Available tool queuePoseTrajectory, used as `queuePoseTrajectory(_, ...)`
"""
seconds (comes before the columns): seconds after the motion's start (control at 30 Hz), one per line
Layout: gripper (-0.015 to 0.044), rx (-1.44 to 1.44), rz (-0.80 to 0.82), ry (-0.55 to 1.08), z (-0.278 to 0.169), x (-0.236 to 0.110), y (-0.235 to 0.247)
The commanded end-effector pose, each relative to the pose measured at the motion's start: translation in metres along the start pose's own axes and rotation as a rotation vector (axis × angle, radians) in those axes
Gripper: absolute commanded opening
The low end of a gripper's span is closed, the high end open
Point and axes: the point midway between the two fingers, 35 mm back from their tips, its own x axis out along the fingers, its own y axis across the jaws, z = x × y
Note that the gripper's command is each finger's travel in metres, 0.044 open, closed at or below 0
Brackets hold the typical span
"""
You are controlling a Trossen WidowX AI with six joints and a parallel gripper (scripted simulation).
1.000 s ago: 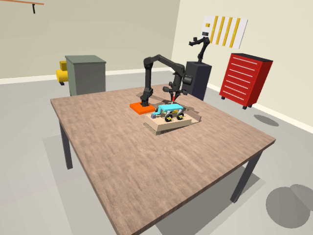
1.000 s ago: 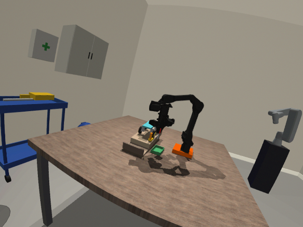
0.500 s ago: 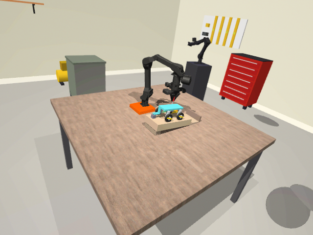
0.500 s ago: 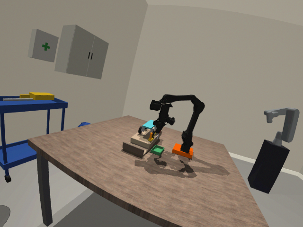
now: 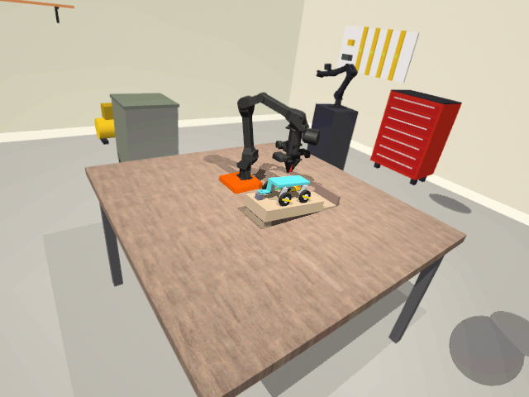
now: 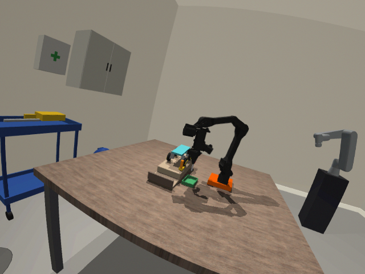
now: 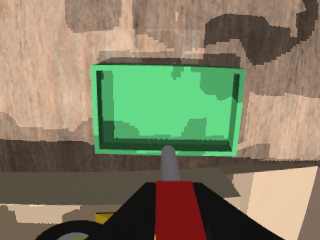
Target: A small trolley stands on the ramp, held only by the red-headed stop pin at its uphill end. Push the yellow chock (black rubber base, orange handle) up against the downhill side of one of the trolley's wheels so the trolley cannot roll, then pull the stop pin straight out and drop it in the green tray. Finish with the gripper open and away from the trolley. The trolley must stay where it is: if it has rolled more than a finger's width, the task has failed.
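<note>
The ramp (image 5: 285, 210) carries the cyan trolley (image 5: 288, 181), apparently blocked by the yellow chock (image 6: 183, 164) at its wheel. The green tray (image 7: 167, 110) lies below the gripper (image 7: 175, 227), whose jaws are clamped on the red-headed stop pin (image 7: 179, 227), shaft aimed trayward for dropping.

A tan wooden ramp (image 5: 282, 210) lies on the brown wooden table (image 5: 239, 273), right of the arm's flat orange base plate (image 5: 228, 183). The small cyan-topped trolley (image 5: 288, 183) stands on the ramp. In the exterior view, the square green tray (image 6: 189, 181) rests on the table between ramp and base plate, just beside the ramp. The black gripper (image 7: 179, 227) hangs above the tray's near edge, holding the red-headed stop pin (image 7: 178, 216).
</note>
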Motion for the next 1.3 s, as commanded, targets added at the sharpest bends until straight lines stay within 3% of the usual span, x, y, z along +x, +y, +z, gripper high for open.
queuePoseTrajectory(0.0,0.0000,0.002,-0.006,-0.001,0.007,0.006,-0.001)
queuePoseTrajectory(0.5,0.0000,0.002,-0.168,-0.003,0.007,0.034,-0.010)
queuePoseTrajectory(0.93,0.0000,0.002,-0.182,-0.003,0.008,0.070,-0.030)
queuePoseTrajectory(1.17,0.0184,0.002,-0.182,-0.003,0.008,0.070,-0.026)
queuePoseTrajectory(1.27,0.0190,0.002,-0.181,-0.003,0.008,0.071,-0.023)
